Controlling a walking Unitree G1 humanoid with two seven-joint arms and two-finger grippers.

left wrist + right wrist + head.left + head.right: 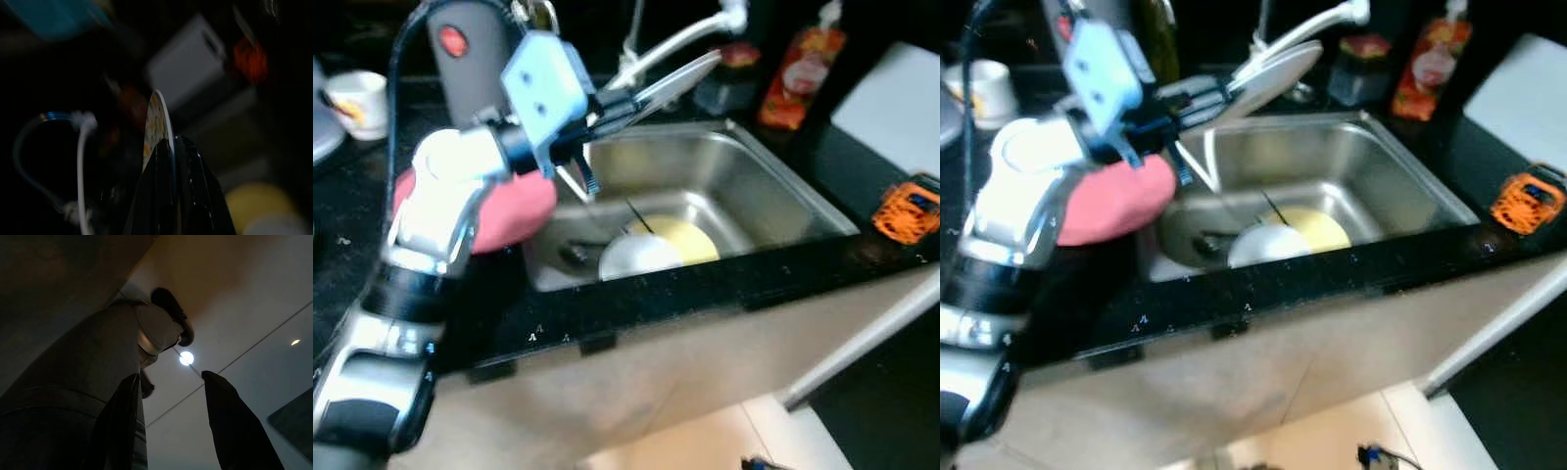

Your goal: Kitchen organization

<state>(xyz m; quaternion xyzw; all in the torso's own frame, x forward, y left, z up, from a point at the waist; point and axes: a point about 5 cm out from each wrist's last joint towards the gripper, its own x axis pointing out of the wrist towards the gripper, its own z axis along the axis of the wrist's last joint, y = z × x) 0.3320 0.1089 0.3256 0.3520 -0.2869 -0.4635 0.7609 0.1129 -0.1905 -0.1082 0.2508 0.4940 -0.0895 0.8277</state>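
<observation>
Left gripper (168, 147), fingers clamped on the rim of a thin, stiff, likely fragile and slippery white plate (680, 80), holds it above the steel sink (773, 181). Right gripper (168, 382): fingers apart, empty.

- Left arm (431, 225): glossy silver-white shells, with a dark grey segment and black ring joints nearer the body.
- Light blue box-shaped wrist housing (543, 83) with two small dark dots on its face.
- Black cable (406, 39) arching over the arm.
- Left gripper (617, 103): long, slim black fingers (190, 196) with a wet-looking sheen.
- Right gripper (168, 426): two dark, tapering fingers.
</observation>
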